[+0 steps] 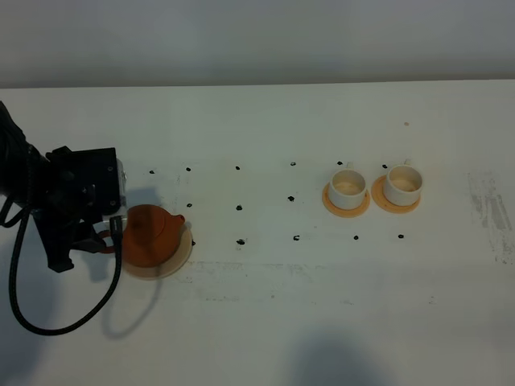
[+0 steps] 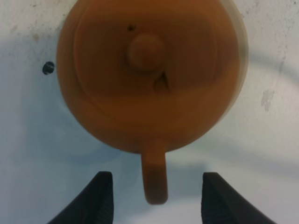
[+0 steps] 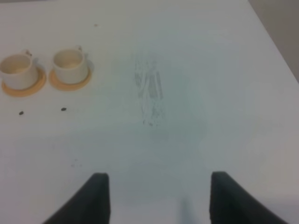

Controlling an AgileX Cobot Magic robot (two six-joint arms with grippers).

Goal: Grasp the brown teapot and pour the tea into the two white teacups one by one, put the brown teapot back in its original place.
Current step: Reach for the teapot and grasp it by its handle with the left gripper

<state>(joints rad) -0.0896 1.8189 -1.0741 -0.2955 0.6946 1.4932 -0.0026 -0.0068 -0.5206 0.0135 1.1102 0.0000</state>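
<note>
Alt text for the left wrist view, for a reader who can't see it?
A brown teapot, seen from above, fills the view, its handle pointing into the gap between the left tool's open fingers, which do not touch it. The white table shows around it, with one black dot.

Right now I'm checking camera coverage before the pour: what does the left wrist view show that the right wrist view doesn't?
Only the left wrist view: the brown teapot from above, its handle lying inside the open left gripper, touching neither side. Only the right wrist view: two white cups on orange saucers, a scuffed patch, and the open right gripper over bare table. Both: the white table and small black dots.
</note>
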